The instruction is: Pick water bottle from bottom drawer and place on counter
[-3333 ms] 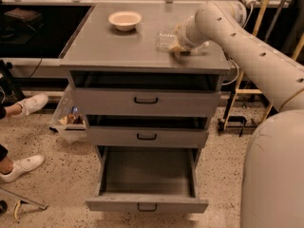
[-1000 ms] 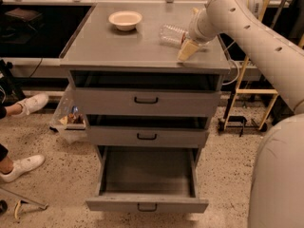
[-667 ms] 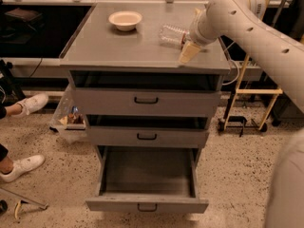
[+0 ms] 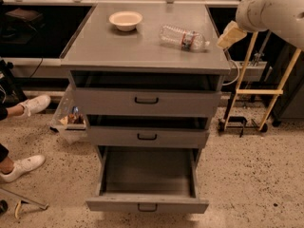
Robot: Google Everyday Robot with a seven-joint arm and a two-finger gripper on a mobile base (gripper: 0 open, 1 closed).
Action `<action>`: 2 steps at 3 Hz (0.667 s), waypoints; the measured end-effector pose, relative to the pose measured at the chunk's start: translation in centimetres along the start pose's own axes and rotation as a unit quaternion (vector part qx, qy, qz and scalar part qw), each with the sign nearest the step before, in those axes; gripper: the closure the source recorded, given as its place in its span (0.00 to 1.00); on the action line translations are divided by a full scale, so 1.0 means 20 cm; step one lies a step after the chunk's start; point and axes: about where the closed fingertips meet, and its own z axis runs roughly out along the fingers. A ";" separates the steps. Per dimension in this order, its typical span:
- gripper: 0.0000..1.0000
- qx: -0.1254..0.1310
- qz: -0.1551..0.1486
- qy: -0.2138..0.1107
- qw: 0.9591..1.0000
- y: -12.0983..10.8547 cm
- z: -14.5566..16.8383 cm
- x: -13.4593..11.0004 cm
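The water bottle (image 4: 183,37) lies on its side on the counter (image 4: 118,49), toward the back right, with its label band near the cap end. My gripper (image 4: 230,35) hangs off the counter's right edge, just right of the bottle and apart from it, holding nothing. The bottom drawer (image 4: 147,175) is pulled out and looks empty inside.
A cream bowl (image 4: 125,20) sits at the back of the counter. The two upper drawers (image 4: 146,101) stand slightly out. A person's white shoes (image 4: 28,106) and a plastic bin (image 4: 69,120) are at the left. A yellow-legged stand (image 4: 259,91) is at the right.
My gripper has let go of the bottle and pulled away to the right, past the counter's edge. The bottle stays lying on the counter.
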 end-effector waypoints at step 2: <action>0.00 -0.022 -0.002 -0.007 1.000 0.00 -0.04 0.00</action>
